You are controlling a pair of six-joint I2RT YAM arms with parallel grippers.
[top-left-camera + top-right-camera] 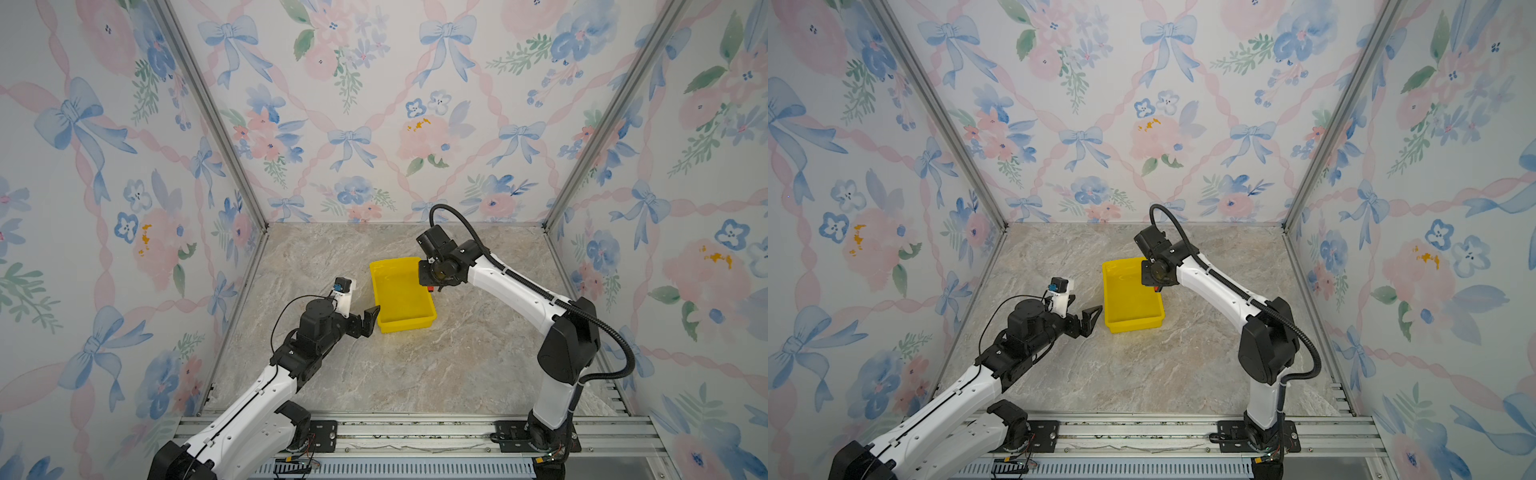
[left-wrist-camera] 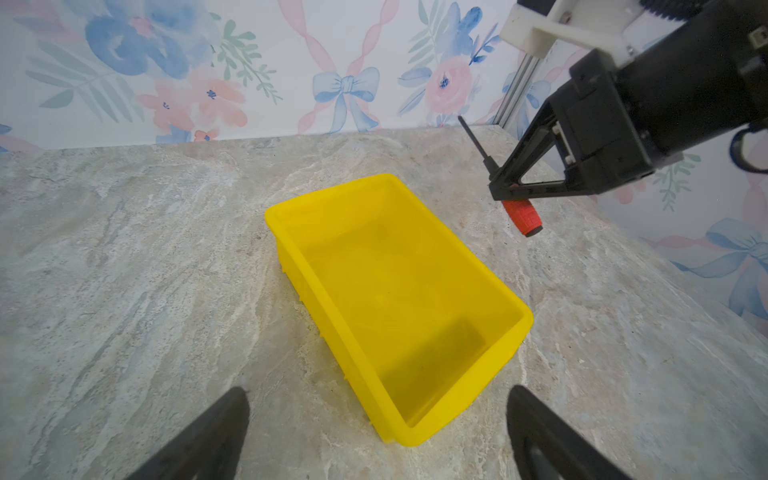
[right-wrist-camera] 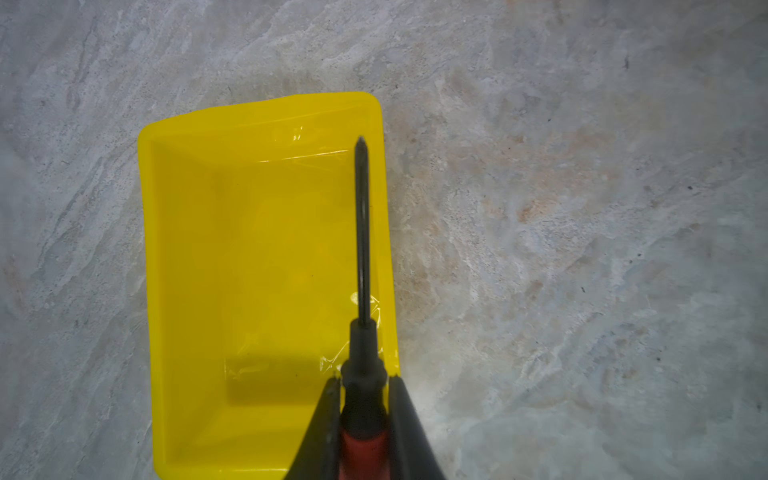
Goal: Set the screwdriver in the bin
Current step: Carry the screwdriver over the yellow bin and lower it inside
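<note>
The right gripper (image 3: 362, 384) is clenched on the black collar of the small screwdriver (image 3: 363, 232), which has an orange-red handle and a thin dark shaft. The tool hangs clear of the bright yellow rectangular plastic bin (image 1: 405, 326), its shaft apparently over one long wall. The bin stands mid-frame in both top views on the marbled grey tabletop (image 1: 457, 365). The left gripper (image 1: 369, 320), jaws spread, is just left of the bin.

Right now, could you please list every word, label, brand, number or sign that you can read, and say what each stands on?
None: no text is legible in any view.
The bin and the screwdriver show plain surfaces.
The wallpaper bears only flowers and bows.
Any marking on the white arm links is too small to read.
</note>
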